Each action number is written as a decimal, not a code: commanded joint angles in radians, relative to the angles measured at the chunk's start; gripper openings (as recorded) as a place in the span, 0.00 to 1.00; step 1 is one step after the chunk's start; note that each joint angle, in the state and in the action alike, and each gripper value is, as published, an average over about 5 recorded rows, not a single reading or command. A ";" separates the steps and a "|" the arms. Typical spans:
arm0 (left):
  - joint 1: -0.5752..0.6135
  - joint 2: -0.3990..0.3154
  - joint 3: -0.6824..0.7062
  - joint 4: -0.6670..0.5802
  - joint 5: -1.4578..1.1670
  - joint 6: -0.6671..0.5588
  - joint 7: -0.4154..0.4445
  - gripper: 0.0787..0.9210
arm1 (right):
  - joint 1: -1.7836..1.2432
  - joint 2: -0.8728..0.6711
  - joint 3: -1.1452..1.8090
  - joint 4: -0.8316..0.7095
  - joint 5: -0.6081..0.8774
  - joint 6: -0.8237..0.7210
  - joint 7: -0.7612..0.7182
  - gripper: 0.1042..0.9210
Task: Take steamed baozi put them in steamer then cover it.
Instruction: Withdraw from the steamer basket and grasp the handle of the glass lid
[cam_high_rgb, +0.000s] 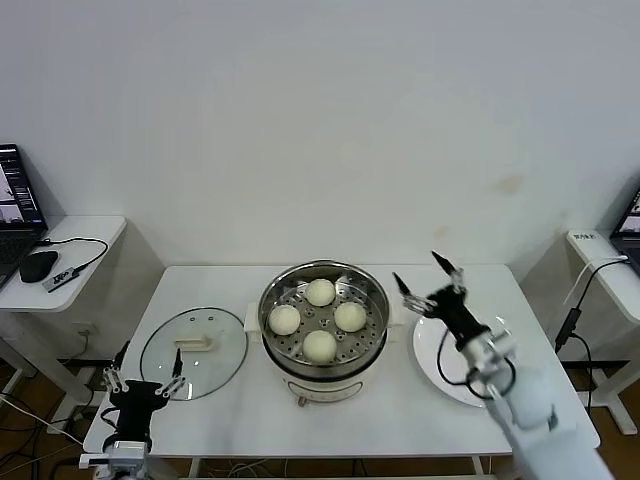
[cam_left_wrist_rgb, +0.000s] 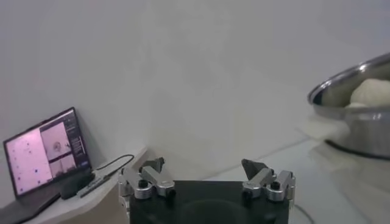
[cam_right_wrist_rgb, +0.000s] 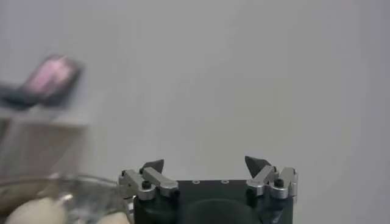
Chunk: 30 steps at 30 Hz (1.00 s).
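Two tools, both spread wide and empty. Left tool (cam_high_rgb: 146, 368) raised at the desk's (cam_high_rgb: 250, 410) near edge, just nearside of the cover (cam_high_rgb: 193, 352), which lies flat left of the steamer (cam_high_rgb: 323, 325). Right tool (cam_high_rgb: 428, 276) raised right of the steamer, over a white plate (cam_high_rgb: 440, 365). Four baozi (cam_high_rgb: 320, 345) sit on the steamer's tray, uncovered.

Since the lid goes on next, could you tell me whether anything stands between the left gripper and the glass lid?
Nothing visible does. The left gripper, open, sits at the table's near edge right beside the glass lid, which lies flat, left of the steamer holding four baozi.
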 joint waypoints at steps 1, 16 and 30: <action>-0.051 0.066 -0.032 0.204 0.610 -0.162 -0.027 0.88 | -0.332 0.314 0.377 -0.006 -0.036 0.107 -0.059 0.88; -0.198 0.141 0.064 0.446 1.077 -0.189 -0.015 0.88 | -0.402 0.380 0.401 -0.007 -0.115 0.074 -0.051 0.88; -0.442 0.169 0.112 0.665 1.080 -0.192 -0.008 0.88 | -0.427 0.431 0.400 0.000 -0.154 0.085 -0.038 0.88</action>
